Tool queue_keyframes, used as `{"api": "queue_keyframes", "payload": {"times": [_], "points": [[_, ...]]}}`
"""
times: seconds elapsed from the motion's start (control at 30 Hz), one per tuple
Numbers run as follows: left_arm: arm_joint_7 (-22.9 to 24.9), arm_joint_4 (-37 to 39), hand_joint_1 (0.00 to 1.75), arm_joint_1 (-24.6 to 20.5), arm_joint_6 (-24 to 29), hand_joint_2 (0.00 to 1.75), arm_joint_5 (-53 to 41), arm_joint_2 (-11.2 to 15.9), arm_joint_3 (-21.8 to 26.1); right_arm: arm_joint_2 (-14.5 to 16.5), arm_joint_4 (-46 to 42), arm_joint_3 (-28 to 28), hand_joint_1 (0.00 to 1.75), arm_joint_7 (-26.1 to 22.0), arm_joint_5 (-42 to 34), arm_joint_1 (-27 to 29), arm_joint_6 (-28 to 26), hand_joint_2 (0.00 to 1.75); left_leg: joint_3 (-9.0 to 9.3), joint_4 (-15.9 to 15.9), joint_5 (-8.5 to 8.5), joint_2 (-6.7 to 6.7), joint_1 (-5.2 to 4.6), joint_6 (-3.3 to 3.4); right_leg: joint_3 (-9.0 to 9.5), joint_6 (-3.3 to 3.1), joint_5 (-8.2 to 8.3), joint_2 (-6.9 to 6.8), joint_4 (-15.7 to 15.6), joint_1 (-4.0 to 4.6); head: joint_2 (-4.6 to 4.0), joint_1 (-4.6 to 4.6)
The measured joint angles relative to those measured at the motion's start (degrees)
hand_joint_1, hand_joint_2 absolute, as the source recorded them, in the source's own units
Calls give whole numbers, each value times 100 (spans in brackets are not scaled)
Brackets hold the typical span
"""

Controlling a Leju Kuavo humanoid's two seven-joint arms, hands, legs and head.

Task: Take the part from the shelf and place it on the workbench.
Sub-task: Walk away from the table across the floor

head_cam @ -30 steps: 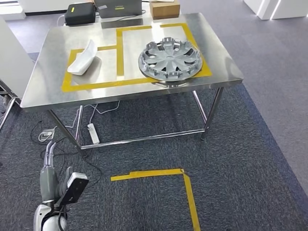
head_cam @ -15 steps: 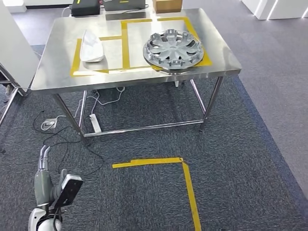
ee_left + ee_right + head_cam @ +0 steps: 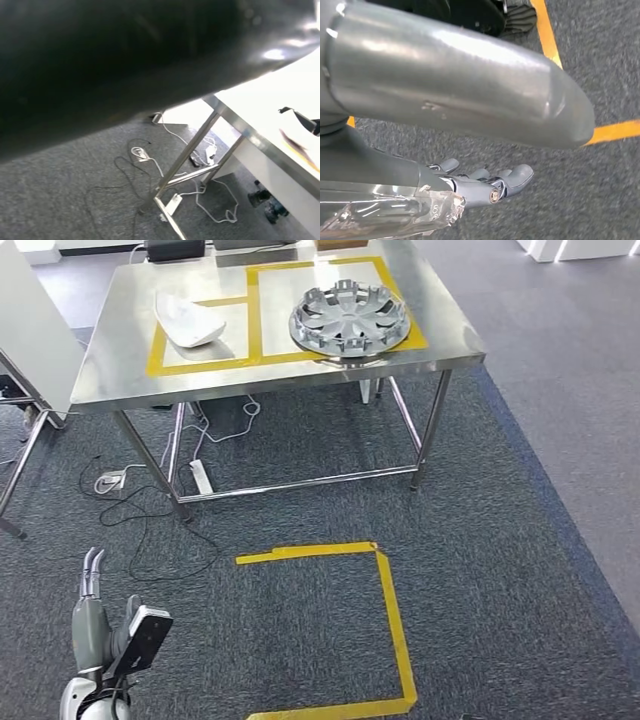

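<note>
A: Location of part?

B: Already on bench (image 3: pixel 113 380), well apart from both hands. Two candidates: hubcap (image 3: pixel 349 316), flat inside the right taped box; white shell (image 3: pixel 189 322) inside the left box. Cannot tell which of the two is meant.

A: Hands?

B: Left hand (image 3: pixel 92 610) low beside the body, fingers straight and slightly spread, holding nothing. Right hand (image 3: pixel 482 182) hanging over carpet, fingers stretched out, likewise empty.

A: Handling, hubcap?

B: Probably light moulded plastic. Stiff across the face, likely springy at the rim, with brittle clips around the edge. Broad and flat, so awkward for one hand. Best taken at the rim on opposite sides with both hands, or hooked through a spoke opening. Keep level.

A: Shell?

B: Looks thin and glossy, so likely slippery. Curved, so may rock when touched. Take along a long edge, gently.
</note>
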Motion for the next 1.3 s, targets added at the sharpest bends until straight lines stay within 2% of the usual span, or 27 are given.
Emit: {"api": "queue_keyframes", "payload": {"times": [0.07, 0.1, 0.13, 0.17, 0.2, 0.27, 0.33, 0.4, 0.47, 0.5, 0.57, 0.6, 0.63, 0.67, 0.7, 0.73, 0.8, 0.87, 0.93, 0.97, 1.0, 1.07, 1.13, 1.17, 1.2, 1.23, 1.3], "points": [[-2, 1, 0, 7, 0, 0, -2, 0, 14, 1, -1, 0, 0, -4, 8, -2, 1, 0, -178, 784, -623, -1, 13, -47, -130, -49, 114, -15, 36, 9, 0, -25], [-3, 1, 0, 9, 0, 0, -3, 0, 21, 1, -2, 0, 0, -4, 11, -1, 1, 0, -238, 1158, -812, -1, 18, -59, -209, -53, 165, -23, 66, 14, 0, -29], [-3, 2, 0, 11, 0, 0, -4, 0, 31, 1, -2, 0, 0, -4, 13, -1, 1, 0, -232, 1383, -874, -1, 21, -62, -307, -55, 213, -32, 99, 20, 0, -30], [-3, 2, 0, 12, 0, 0, -6, 0, 41, 1, -3, 0, 0, -4, 14, 0, 1, 0, -132, 1403, -819, -1, 23, -56, -405, -54, 254, -42, 133, 26, 0, -33], [-3, 2, 0, 13, 0, 0, -7, 0, 49, 1, -3, 0, 0, -4, 14, 1, 1, 0, 67, 1213, -693, 1, 23, -39, -494, -51, 289, -53, 167, 31, 0, -34], [-5, 2, 0, 3, 2, 0, -10, 0, 56, 1, -3, 0, 0, -7, 21, 1, 8, 0, 631, 471, -481, 44, 4, 27, -628, -33, 338, -78, 235, 50, 0, -37], [-11, 1, 0, -15, 7, 0, -14, 0, 59, 2, -3, 1, 0, -11, 33, 0, 26, 0, 990, -97, -471, 88, -29, 97, -698, 14, 385, -118, 280, 64, 0, -32], [-14, 0, 0, -22, 10, 0, -17, 1, 62, 2, -3, 2, 0, -13, 39, -2, 43, 0, 1026, -265, -496, 73, -43, 140, -733, 79, 441, -169, 292, 64, 0, -29], [-15, 0, 0, -23, 14, 0, -17, 1, 70, 1, -3, 3, 0, -14, 43, -5, 49, 0, 1003, -359, -449, 44, -20, 201, -823, 141, 333, -144, 404, 61, 0, -22], [-15, 1, 0, -24, 16, 0, -18, -3, 76, 1, -3, 3, 0, -14, 45, -6, 51, 0, 977, -404, -412, 30, -5, 235, -918, 167, 171, -100, 608, 58, 0, -17], [-15, 2, 0, -19, 21, 0, -19, -14, 86, 1, -3, 4, 0, -14, 46, -6, 52, 0, 879, -406, -323, -7, -3, 278, -1207, 208, -271, -12, 1342, 44, 0, -11], [-14, 2, 0, -15, 21, 0, -19, -17, 90, 1, -3, 4, 0, -14, 46, -6, 53, 0, 823, -401, -280, -32, -7, 278, -1333, 222, -434, 5, 1713, 40, 0, -12], [-14, 2, 0, -11, 22, 0, -19, -18, 93, 1, -3, 4, 0, -15, 46, -3, 54, 0, 773, -398, -240, -64, -10, 272, -1383, 231, -502, 11, 1931, 39, 0, -14], [-15, 2, 0, -11, 22, 0, -19, -17, 96, 1, -3, 4, 0, -15, 47, 0, 55, 0, 729, -395, -202, -101, -11, 262, -1323, 232, -466, 15, 1923, 38, 0, -14], [-15, 2, 0, -11, 22, 0, -19, -18, 98, 1, -3, 4, 0, -15, 48, 2, 55, 0, 692, -392, -166, -147, -12, 247, -1137, 225, -336, 30, 1668, 36, 0, -14], [-16, 2, 0, -13, 21, 0, -19, -19, 99, 1, -3, 4, 0, -15, 49, 1, 55, 0, 663, -387, -133, -196, -11, 227, -858, 209, -167, 103, 1242, 29, 0, -14], [-20, 2, 0, -27, 16, 0, -18, -21, 101, 1, -3, 5, 0, -16, 51, -6, 55, 0, 600, -360, -74, -296, -29, 182, -370, 165, 16, 393, 416, 2, 0, -24], [-26, 2, 0, -41, 4, 0, -17, -22, 102, 1, -3, 5, 0, -17, 55, -6, 54, 0, 537, -335, -16, -403, -32, 121, -228, 125, 17, 534, 135, -4, 0, -38], [-30, 2, 0, -29, -4, 0, -14, -19, 107, 5, -2, 5, 0, -16, 60, -1, 54, 0, 471, -313, 27, -488, -11, 51, -233, 70, 72, 387, 139, -5, 0, -41], [-29, 2, 0, -20, -8, 0, -12, -18, 111, 9, -2, 4, 0, -16, 62, -3, 54, 0, 417, -241, -30, -441, -5, 18, -241, 33, 107, 310, 137, -12, 0, -58], [-30, 2, 0, -18, -9, 0, -10, -16, 116, 12, -2, 4, 0, -16, 64, -2, 55, 0, 326, -60, -172, -350, 1, -18, -259, -1, 142, 225, 132, -24, 0, -80], [-30, 3, 0, -22, -11, 0, -8, -15, 120, 14, -3, 4, 0, -16, 66, 9, 55, 0, 42, 633, -632, -132, 26, -90, -322, -35, 186, 57, 132, -24, 0, -127], [-30, 8, 0, -13, -11, 0, -8, -15, 121, 14, -3, 4, 0, -15, 66, 21, 54, 0, -183, 1302, -946, -67, 57, -142, -380, -33, 215, -117, 137, -17, 0, -133], [-30, 11, 0, -6, -11, 0, -7, -15, 122, 14, -3, 4, 0, -15, 66, 21, 54, 0, -158, 1371, -949, -54, 68, -153, -404, -28, 227, -199, 140, -16, 0, -133], [-30, 14, 0, 0, -11, 0, -7, -15, 124, 14, -3, 4, 0, -15, 66, 17, 54, 0, -9, 1200, -849, -31, 74, -153, -419, -20, 237, -278, 143, -15, 0, -133], [-30, 15, 0, 2, -11, 0, -6, -15, 125, 14, -3, 4, 0, -15, 66, 10, 54, 0, 241, 835, -687, 22, 74, -141, -425, -12, 244, -348, 144, -14, 0, -133], [-30, 15, 0, -11, -11, 0, -6, -16, 126, 14, -3, 4, 0, -15, 67, -1, 55, 0, 753, 6, -450, 297, 40, -75, -422, 20, 250, -468, 154, 6, 0, -133]]}}
